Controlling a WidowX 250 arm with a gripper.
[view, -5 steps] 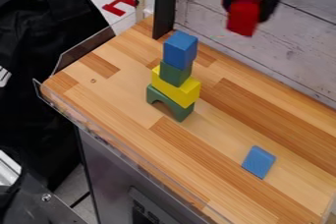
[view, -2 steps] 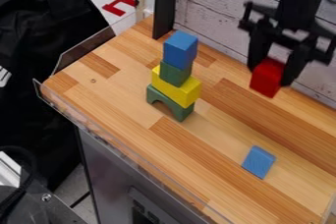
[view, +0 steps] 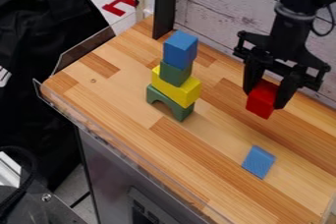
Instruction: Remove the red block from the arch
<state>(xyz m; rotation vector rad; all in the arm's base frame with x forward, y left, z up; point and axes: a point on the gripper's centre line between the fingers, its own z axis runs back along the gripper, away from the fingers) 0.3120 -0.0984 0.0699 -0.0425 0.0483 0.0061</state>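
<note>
- The red block [view: 261, 101] is at the right of the frame, a little above mid-height, tilted and well apart from the stack with the arch; whether its lower end touches the tabletop, I cannot tell.
- The black gripper [view: 265, 100] grasps this block, one finger on either side of it, and points down from the arm [view: 296, 24] at the upper right.
- Below the grasped block, in the lower right, a flat blue block [view: 259, 162] lies on the wooden tabletop [view: 115, 98].
- Left of the gripper, near the centre of the frame, the green arch [view: 170, 99] stands on the tabletop with its opening downward.
- On the arch sits a yellow block [view: 176, 88], on that a smaller green block [view: 175, 73], and on top a blue cube [view: 180, 49].
- Behind the stack, a black post [view: 164, 4] rises at the upper middle, beside a wall of pale planks [view: 207, 4].
- A red angular piece [view: 119, 5] shows at the upper left, beyond the tabletop, near dark cloth [view: 42, 51] along the left edge.
</note>
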